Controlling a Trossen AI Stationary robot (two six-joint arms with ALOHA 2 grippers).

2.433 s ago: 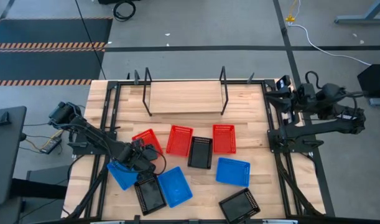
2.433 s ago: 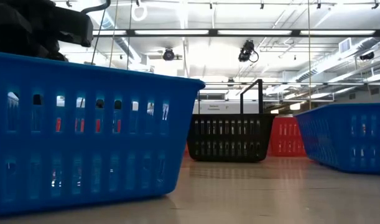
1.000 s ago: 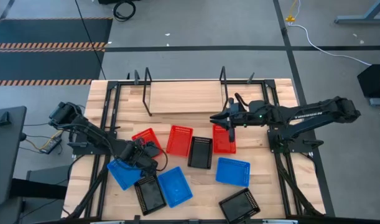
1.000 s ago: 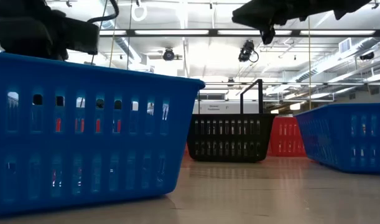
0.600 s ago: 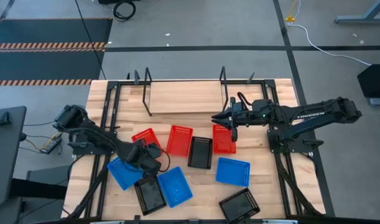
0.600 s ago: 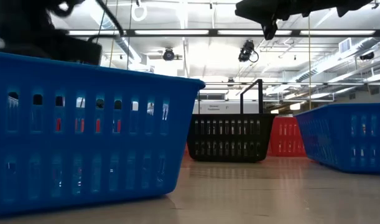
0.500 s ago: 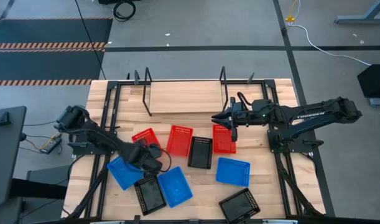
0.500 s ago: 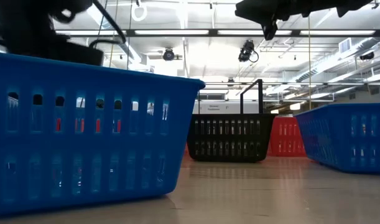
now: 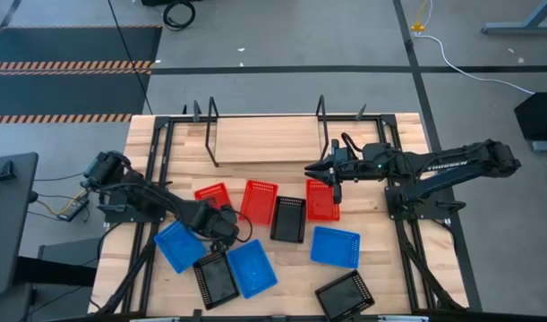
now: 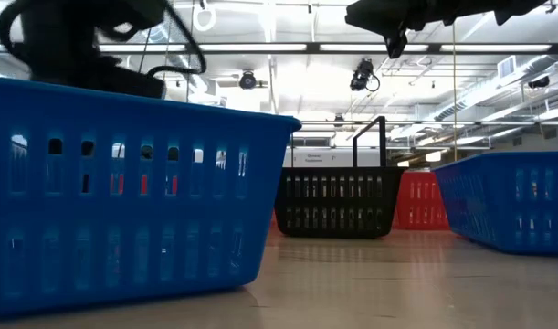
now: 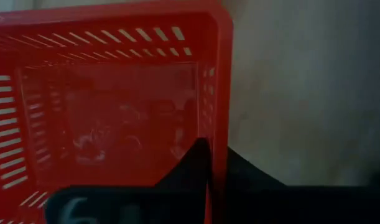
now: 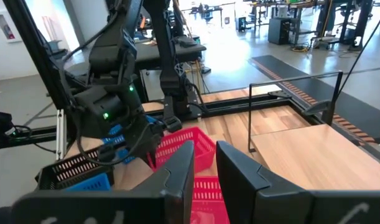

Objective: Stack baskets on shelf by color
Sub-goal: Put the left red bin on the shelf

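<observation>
Three red baskets lie in a row on the table, left (image 9: 210, 194), middle (image 9: 258, 201) and right (image 9: 322, 199). My left gripper (image 9: 221, 220) points down at the left red basket (image 11: 115, 106) and is shut on its wall. My right gripper (image 9: 331, 175) hovers open over the right red basket, with nothing between its fingers (image 12: 177, 171). The shelf (image 9: 269, 140) stands at the far edge with a bare board. Blue baskets (image 9: 176, 247) (image 9: 252, 267) (image 9: 335, 246) and black baskets (image 9: 288, 219) (image 9: 216, 277) (image 9: 345, 293) sit on the near half of the table. My left gripper pinches the left red basket's side wall (image 11: 218, 134) close to its near right corner, one finger inside the basket and one outside. The fingers come from above, pointing down. The basket rests flat on the table.
Black arm frames (image 9: 157, 161) (image 9: 398, 170) run along both table sides. In the low view a blue basket (image 10: 123, 192) fills the near left, with a black one (image 10: 338, 203) and a red one (image 10: 420, 201) behind. Bare wood lies between shelf and red baskets.
My left gripper has moved a little down at the near right corner of the left red basket. My right arm has reached out and down over the right red basket.
</observation>
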